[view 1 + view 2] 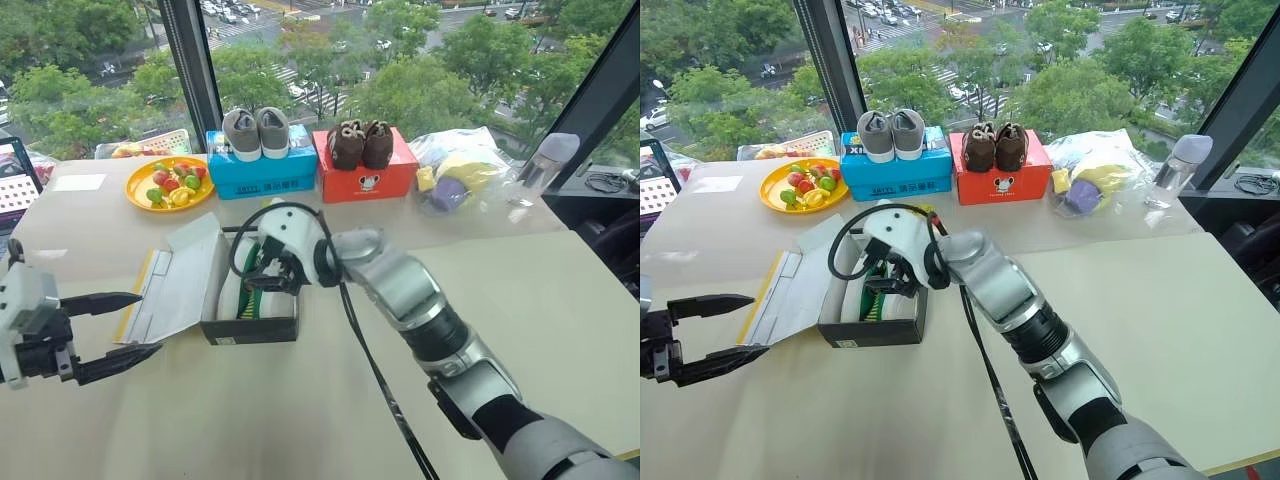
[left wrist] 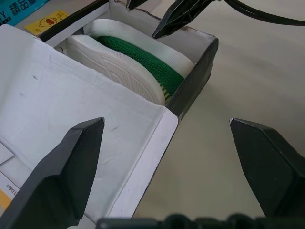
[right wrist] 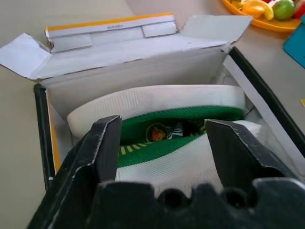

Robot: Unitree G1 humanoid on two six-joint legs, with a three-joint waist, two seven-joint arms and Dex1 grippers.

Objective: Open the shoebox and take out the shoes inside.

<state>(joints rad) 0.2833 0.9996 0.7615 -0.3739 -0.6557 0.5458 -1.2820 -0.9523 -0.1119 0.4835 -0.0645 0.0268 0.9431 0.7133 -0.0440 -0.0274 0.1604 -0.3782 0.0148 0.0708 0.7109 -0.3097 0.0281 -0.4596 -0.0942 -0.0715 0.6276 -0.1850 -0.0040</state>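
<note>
The shoebox (image 1: 250,330) stands open in the middle of the table, black-sided, with its lid (image 1: 180,285) folded out flat to the left. Inside lie the green shoes (image 3: 190,114) on their sides, white soles (image 2: 119,71) showing. My right gripper (image 1: 268,275) hovers over the box's middle, pointing down into it. It is open, with a finger (image 3: 102,143) on either side of the shoes' green uppers and nothing held. My left gripper (image 1: 150,322) is open too, low at the lid's left, near the box's front corner (image 2: 190,90).
Along the window stand a blue box (image 1: 262,170) with grey shoes, a red box (image 1: 365,175) with brown shoes, a yellow fruit plate (image 1: 170,185), a plastic bag (image 1: 460,175) and a bottle (image 1: 540,165). A black cable (image 1: 370,370) trails from my right arm.
</note>
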